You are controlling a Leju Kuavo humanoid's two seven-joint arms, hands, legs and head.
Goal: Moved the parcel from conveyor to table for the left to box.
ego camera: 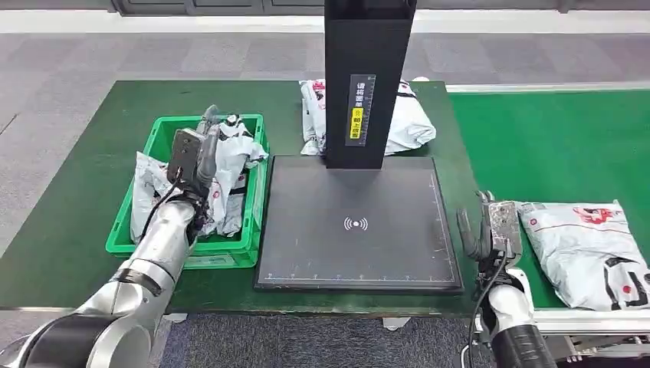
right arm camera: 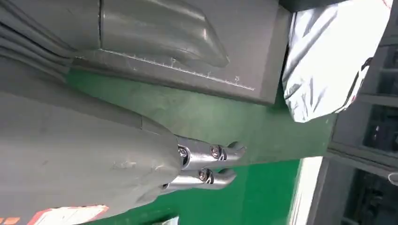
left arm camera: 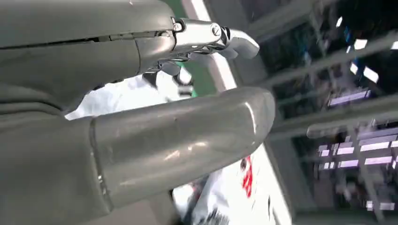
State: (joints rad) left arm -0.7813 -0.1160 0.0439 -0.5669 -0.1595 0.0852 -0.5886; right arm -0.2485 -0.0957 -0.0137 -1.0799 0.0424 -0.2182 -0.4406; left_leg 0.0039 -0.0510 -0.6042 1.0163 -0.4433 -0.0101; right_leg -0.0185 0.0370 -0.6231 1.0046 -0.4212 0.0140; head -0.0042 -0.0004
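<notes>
A white parcel point(ego camera: 590, 249) with red and black print lies on the green conveyor point(ego camera: 552, 146) at the right. My right hand point(ego camera: 490, 226) stands just left of it at the conveyor's edge, fingers apart and holding nothing; in the right wrist view this hand point(right arm camera: 141, 140) hangs over the green table with that parcel's corner point(right arm camera: 61, 215) beside it. My left hand point(ego camera: 198, 149) hovers over the green bin point(ego camera: 161, 126), which holds several white parcels point(ego camera: 230, 157). In the left wrist view the left hand point(left arm camera: 178, 136) is spread above a parcel point(left arm camera: 122, 93), gripping nothing.
A black scanner plate point(ego camera: 356, 222) with a tall black pillar point(ego camera: 368, 77) fills the table's middle. Another white parcel point(ego camera: 410, 119) lies behind the pillar, also seen as a parcel point(right arm camera: 328, 61) in the right wrist view. The green table point(ego camera: 69, 230) ends close to me.
</notes>
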